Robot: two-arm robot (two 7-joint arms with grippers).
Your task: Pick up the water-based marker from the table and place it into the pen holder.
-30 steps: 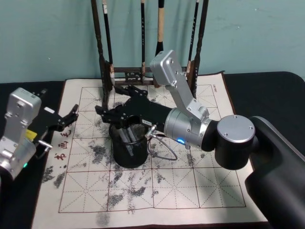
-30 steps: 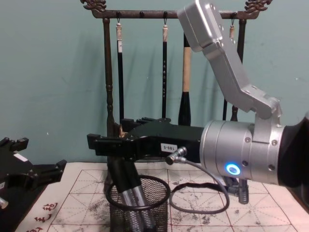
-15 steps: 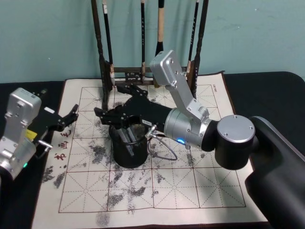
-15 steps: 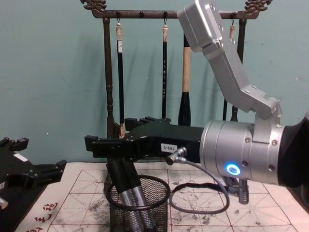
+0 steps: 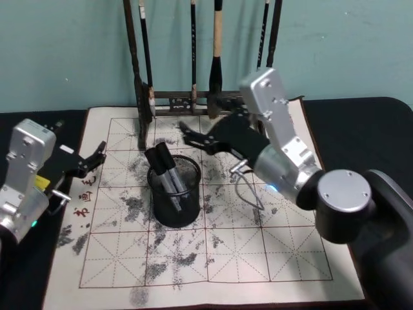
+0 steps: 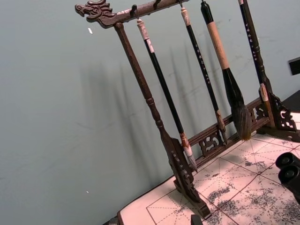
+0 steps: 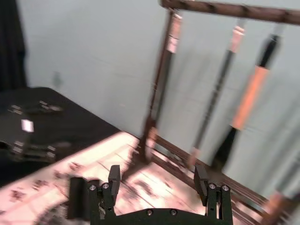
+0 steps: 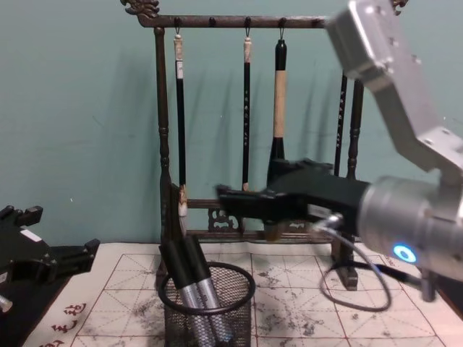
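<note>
Now the water-based marker [image 5: 161, 169] stands leaning in the pen holder [image 5: 175, 206], beside a second marker, both caps above the rim. The holder sits on the ink-stained practice mat [image 5: 258, 252], in front of the brush rack [image 8: 163, 130]. The right gripper [image 5: 187, 134] hangs just above and beyond the holder, its fingers spread wide and empty. The release looks complete; a clean retreat means lifting clear without brushing the hanging brushes or nudging the cup. The left gripper [image 5: 95, 157] rests parked at the mat's left edge, fingers apart.
</note>
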